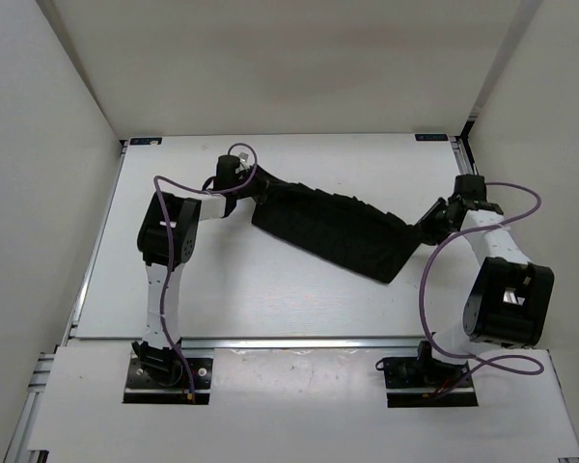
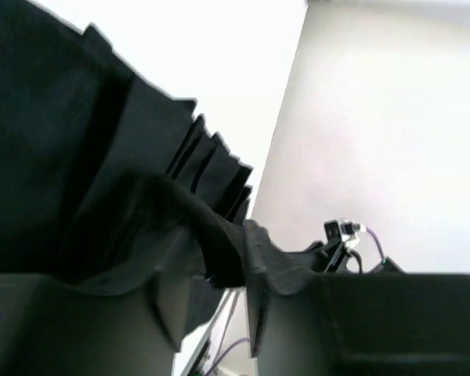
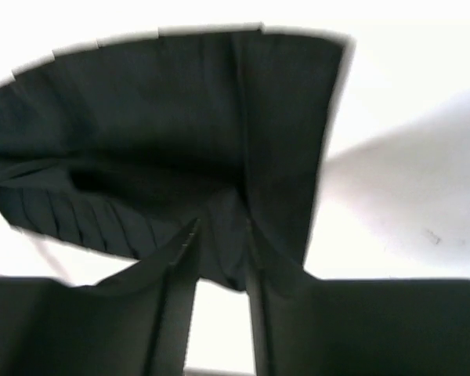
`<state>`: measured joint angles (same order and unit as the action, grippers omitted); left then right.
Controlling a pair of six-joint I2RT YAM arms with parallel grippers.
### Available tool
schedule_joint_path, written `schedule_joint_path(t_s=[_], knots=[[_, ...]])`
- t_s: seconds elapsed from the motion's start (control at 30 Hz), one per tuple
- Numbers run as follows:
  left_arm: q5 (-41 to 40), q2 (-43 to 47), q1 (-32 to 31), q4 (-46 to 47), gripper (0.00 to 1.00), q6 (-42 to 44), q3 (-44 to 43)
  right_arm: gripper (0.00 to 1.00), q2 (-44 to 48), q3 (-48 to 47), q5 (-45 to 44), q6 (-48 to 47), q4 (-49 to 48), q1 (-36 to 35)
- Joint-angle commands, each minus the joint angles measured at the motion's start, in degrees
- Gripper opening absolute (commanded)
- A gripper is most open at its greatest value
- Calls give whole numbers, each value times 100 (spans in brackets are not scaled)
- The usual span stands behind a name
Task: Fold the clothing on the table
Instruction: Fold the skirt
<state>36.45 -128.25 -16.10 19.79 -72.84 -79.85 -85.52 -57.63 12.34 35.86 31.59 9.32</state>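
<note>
Black fabric: the clothing (image 1: 333,231) stretches as a pleated band across the white table (image 1: 270,299), slanting from eleven o'clock to three o'clock. We see the left gripper (image 1: 255,185) at its eleven-o'clock end, jaws parted fairly wide. The right gripper (image 1: 425,230) at the other end is narrowly parted. Fabric sits between both pairs.

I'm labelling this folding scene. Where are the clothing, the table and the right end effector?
clothing (image 1: 333,231): top view, middle of the black fabric.
table (image 1: 270,299): top view, bare white surface.
right end effector (image 3: 221,231): right wrist view, midway between its fingertips.
</note>
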Motion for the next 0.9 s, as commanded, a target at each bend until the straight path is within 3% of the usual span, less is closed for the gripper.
schedule_joint_path(t_s=[0.0, 0.07, 0.23, 0.3, 0.33, 0.4, 0.47, 0.57, 0.87], knots=[[-243, 115, 142, 718, 43, -502, -329, 36, 70, -425, -723, 114, -575, 61], [-217, 220, 273, 999, 57, -687, -242, 37, 271, -451, -811, 36, -794, -18], [-234, 598, 528, 1211, 60, -723, -136, 36, 571, -741, -1024, -377, -444, -720], [-270, 853, 634, 1237, 54, -679, 22, 35, 510, -750, -717, -378, -260, -914], [-252, 906, 712, 1246, 46, -618, 162, 35, 492, -724, -550, -378, -224, -1063], [-235, 1178, 827, 1133, 16, -443, 399, 35, 404, -671, -478, -421, -180, -1266], [-252, 1336, 793, 739, 0, 22, 628, 33, 159, -627, -443, -439, -215, -1459], [-409, 1364, 582, 133, 0, 690, 839, 29, -315, -776, 83, -378, -198, -1442], [-876, 810, -43, -598, 0, 1483, 769, 24, -1669, -1812, 286, -816, 741, -1372]])
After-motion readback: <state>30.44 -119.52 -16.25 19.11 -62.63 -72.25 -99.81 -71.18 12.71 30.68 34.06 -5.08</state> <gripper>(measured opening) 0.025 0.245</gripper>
